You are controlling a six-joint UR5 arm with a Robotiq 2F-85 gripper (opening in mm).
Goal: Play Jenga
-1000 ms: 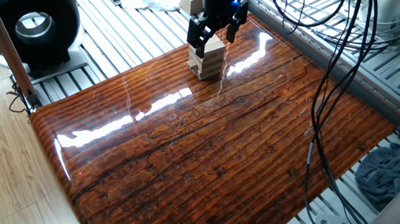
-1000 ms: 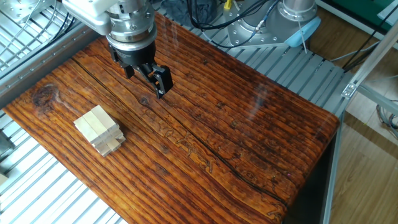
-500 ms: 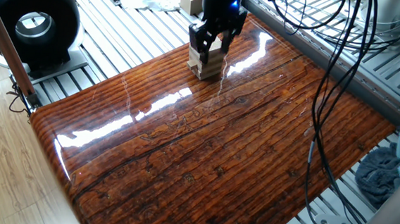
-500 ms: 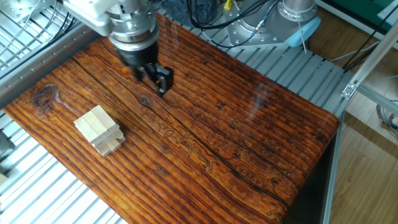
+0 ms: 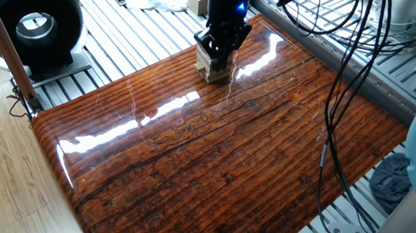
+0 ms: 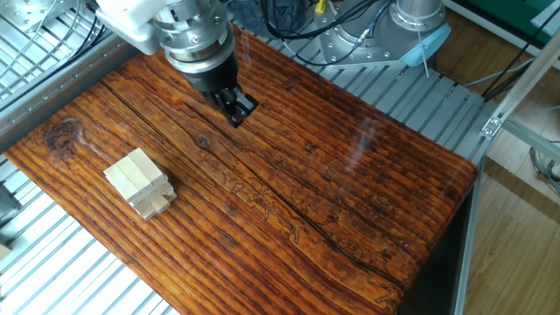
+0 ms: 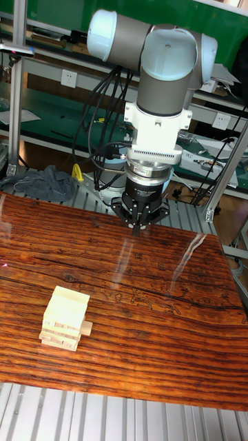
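Glossy dark striped wooden tabletop (image 6: pixel 350 201) on a slatted metal bench, cables behind. Black two-finger gripper (image 6: pixel 237 108) hangs fingers pressed together, empty, well apart from the pale wooden block tower (image 6: pixel 138 182) near the table's edge.

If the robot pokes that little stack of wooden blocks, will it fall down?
The Jenga tower is short and squat, so it probably slides on the glossy tabletop before toppling. One block already sticks out the side, so loose pieces likely shift easily. The gripper, fingers closed, hangs apart from it.
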